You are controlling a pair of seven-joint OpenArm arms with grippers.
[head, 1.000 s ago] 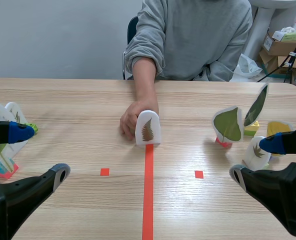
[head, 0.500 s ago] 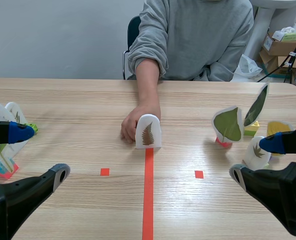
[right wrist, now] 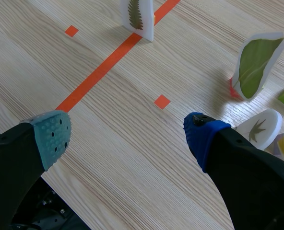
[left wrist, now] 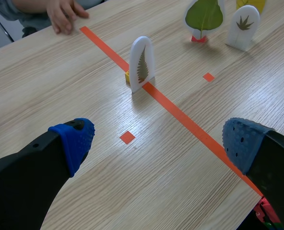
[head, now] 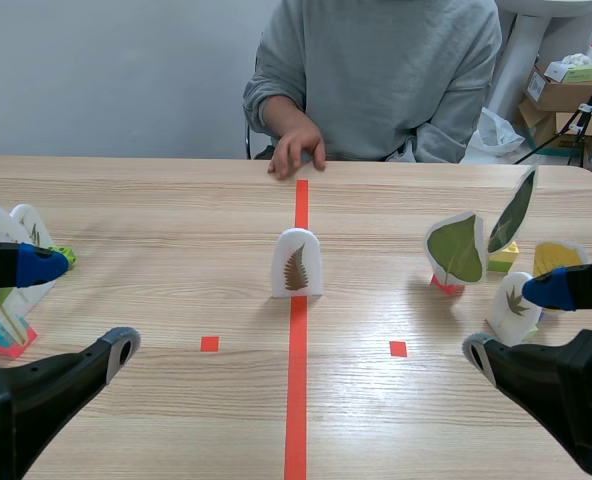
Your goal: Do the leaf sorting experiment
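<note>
A white arched card with a brown fern leaf (head: 296,264) (right wrist: 137,14) stands upright on the orange tape line at the table's middle, also seen ahead of the left gripper (left wrist: 141,63) and ahead of the right gripper. My left gripper (head: 71,305) is open at the near left with nothing between its fingers. My right gripper (head: 521,320) is open at the near right, beside a small white card with a brown leaf (head: 511,305). A person's hand (head: 296,148) rests at the table's far edge.
At the right stand a green leaf card (head: 455,249), a tall dark leaf card (head: 514,210) and a yellow leaf card (head: 556,256). At the left edge stand several leaf cards (head: 6,265). Cardboard boxes (head: 566,95) lie behind the table.
The person's hand let go of the fern card and drew back to the table's far edge. The card stays standing on the line. Both arms kept still.
</note>
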